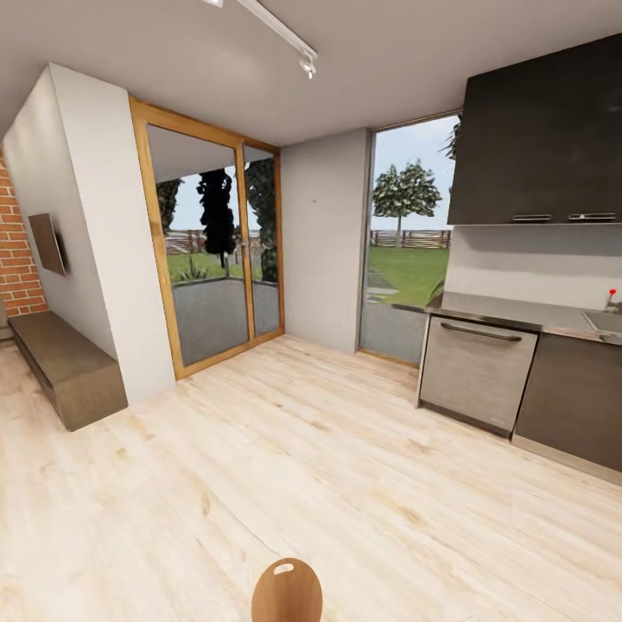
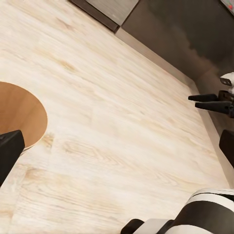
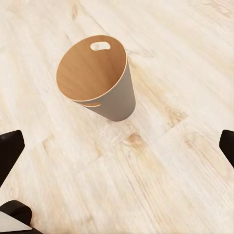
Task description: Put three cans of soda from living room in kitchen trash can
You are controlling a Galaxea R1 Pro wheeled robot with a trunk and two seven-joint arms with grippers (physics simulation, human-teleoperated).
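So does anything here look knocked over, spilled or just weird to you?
Nothing stands out. The trash can stands upright on the wood floor, out in the open in front of the kitchen cabinets; its brown inside looks empty, with nothing spilled around it. The right wrist view shows its jaws spread wide and holding nothing.

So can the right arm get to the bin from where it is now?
Probably yes. In the right wrist view the bin stands upright on bare floor ahead of the open right gripper, with nothing in between.
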